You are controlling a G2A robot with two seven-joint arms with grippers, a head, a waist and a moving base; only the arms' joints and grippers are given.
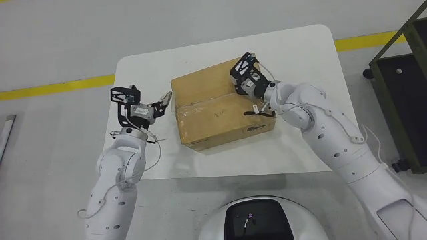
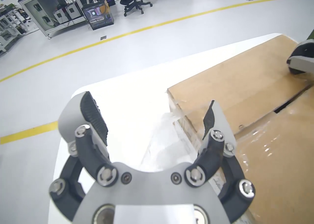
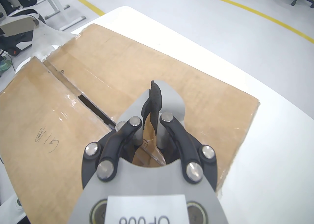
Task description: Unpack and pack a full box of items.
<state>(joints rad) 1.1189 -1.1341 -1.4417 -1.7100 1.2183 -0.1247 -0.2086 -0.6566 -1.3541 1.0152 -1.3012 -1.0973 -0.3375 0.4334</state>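
Observation:
A closed brown cardboard box (image 1: 220,110) lies in the middle of the white table (image 1: 300,53). A narrow gap (image 3: 95,109) runs along the seam between its top flaps, which carry glossy clear tape. My left gripper (image 1: 163,100) is open at the box's left end, level with the top edge. A loose strip of clear tape (image 2: 169,122) hangs from that corner between its fingers (image 2: 94,114) without being pinched. My right gripper (image 3: 153,102) is shut just above the seam near the box's right end. Nothing shows between its pads.
The box (image 2: 240,82) covers the table's centre, with white tabletop showing on every side of it. A dark green cart (image 1: 407,73) stands on the floor beyond the table's right edge. Yellow floor lines (image 1: 53,87) run behind the table.

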